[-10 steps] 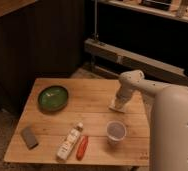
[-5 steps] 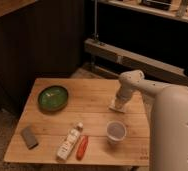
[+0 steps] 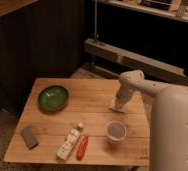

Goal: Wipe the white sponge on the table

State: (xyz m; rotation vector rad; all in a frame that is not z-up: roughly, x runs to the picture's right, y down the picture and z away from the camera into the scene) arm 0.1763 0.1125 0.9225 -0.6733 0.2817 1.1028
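The table [image 3: 92, 107] has a light wooden plank top with visible seams. My gripper [image 3: 118, 104] is at the table's right side, pointing down onto the white sponge [image 3: 114, 108], a small flat pad that shows just under and left of the gripper. The gripper is in contact with the sponge and covers most of it. The white arm [image 3: 137, 82] reaches in from the right.
A green bowl [image 3: 53, 97] sits at the back left. A grey rectangular block [image 3: 29, 136] lies at the front left. A white tube-like bottle [image 3: 70, 141] and an orange carrot-like item [image 3: 81, 147] lie at the front middle. A clear cup [image 3: 116, 131] stands in front of the gripper.
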